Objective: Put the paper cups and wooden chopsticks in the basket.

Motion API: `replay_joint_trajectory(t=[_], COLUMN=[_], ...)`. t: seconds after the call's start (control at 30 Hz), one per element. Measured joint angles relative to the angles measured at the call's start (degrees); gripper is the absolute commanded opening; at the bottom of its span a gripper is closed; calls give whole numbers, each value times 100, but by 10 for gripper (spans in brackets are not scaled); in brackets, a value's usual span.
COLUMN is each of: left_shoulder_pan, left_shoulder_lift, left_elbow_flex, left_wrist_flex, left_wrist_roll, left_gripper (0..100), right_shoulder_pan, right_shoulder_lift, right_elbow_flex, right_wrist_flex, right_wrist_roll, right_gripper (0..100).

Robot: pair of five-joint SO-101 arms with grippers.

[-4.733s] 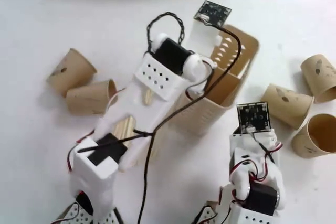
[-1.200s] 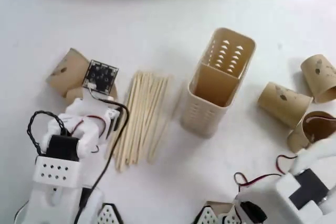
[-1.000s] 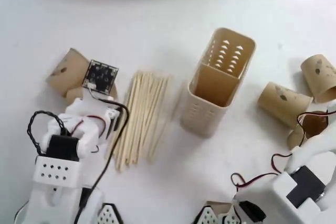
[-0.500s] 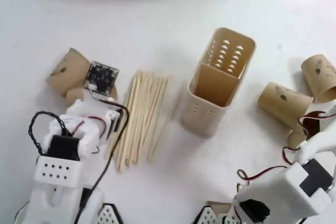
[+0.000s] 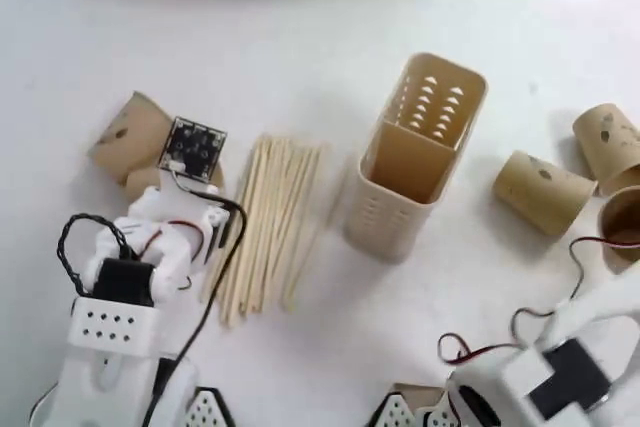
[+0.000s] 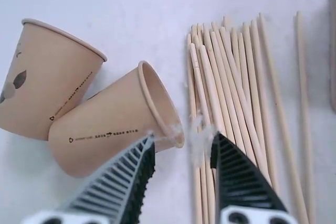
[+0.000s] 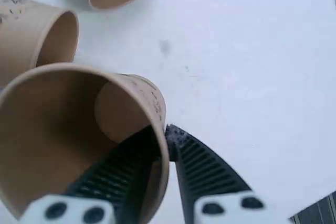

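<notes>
The beige slotted basket [image 5: 415,162] stands near the middle of the white table [image 5: 300,37], its mouth open upward. Beside it, on the side toward the table's left edge, the wooden chopsticks [image 5: 268,227] lie in a loose flat bundle. They run from the near edge toward the far edge, and a stick or two strays toward the basket. Farther toward the left edge two paper cups lie on their sides and touch each other. These are the outer left cup [image 6: 44,77] and the inner left cup [image 6: 113,116], whose rim is just beside the chopsticks. The left gripper [image 6: 182,140] hovers over that rim with its jaws spread wide and holds nothing. One finger is above the inner left cup's wall and the other above the sticks. The outer left cup bears a dark leaf-like mark. Both cups carry a line of small dark print along the side, too small to read. Toward the table's right edge the lying cup [image 5: 545,192] rests on its side, with the far right cup [image 5: 608,142] just beyond it. The gripped cup [image 5: 622,219] is at the right edge. The right gripper [image 7: 164,132] pinches its wall narrowly, one finger inside the mouth and one outside. Faint print by that rim cannot be read.
</notes>
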Motion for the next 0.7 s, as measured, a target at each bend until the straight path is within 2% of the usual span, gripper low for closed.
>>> replay_joint_trajectory(t=[0.1, 0.2, 0.37, 0.53, 0.63, 0.7], left_shoulder_pan=[-9, 0, -9, -9, -9, -9], left_shoulder_lift=[0, 0, 0, 0, 0, 0], left_elbow_flex=[0, 0, 0, 114, 237, 246], left_wrist_flex=[0, 0, 0, -62, -220, -255], left_wrist_roll=[0, 0, 0, 0, 0, 0], left_gripper=[185, 185, 185, 185, 185, 185], right_shoulder_pan=[-123, -624, -2330, -4290, -5090, -5284], right_shoulder_lift=[-730, -1503, -2470, -2444, -2066, -1749], right_elbow_flex=[0, 0, -440, -1231, -1301, -1301], right_wrist_flex=[62, 62, 316, 598, 598, 607], right_wrist_roll=[-396, -1029, -2171, -3165, -3332, -3385], right_gripper=[17, 17, 16, 17, 17, 17])
